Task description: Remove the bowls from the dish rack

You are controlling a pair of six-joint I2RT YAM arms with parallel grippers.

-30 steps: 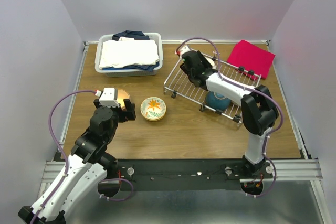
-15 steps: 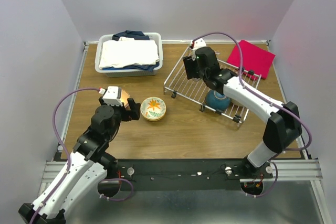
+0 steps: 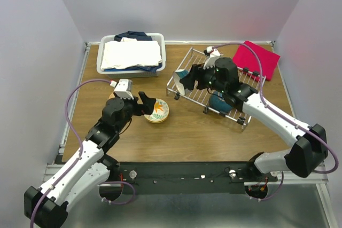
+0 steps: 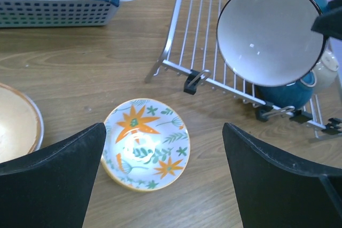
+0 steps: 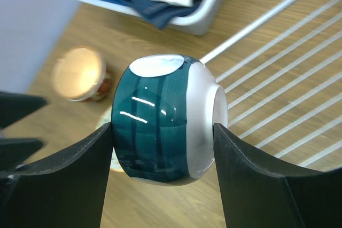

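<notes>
A white slotted plastic bin (image 3: 128,71) holds folded cloth (image 3: 131,54). Over the left edge of the silver wire dish rack (image 3: 195,92), the right gripper (image 5: 163,129) pinches a glossy teal bowl (image 5: 155,137), white inside and tipped sideways. A second teal bowl (image 3: 220,102) sits in the rack. The left gripper (image 4: 163,126), fingers spread, hangs above a round flower-patterned bowl (image 4: 145,143) on the wooden table (image 3: 203,132).

Overhead, two wrists; shared dish rack (image 3: 195,95)

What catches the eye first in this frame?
The right gripper holds a teal bowl on its side over the left end of the rack. The left gripper hangs open above a floral bowl on the table.
</notes>
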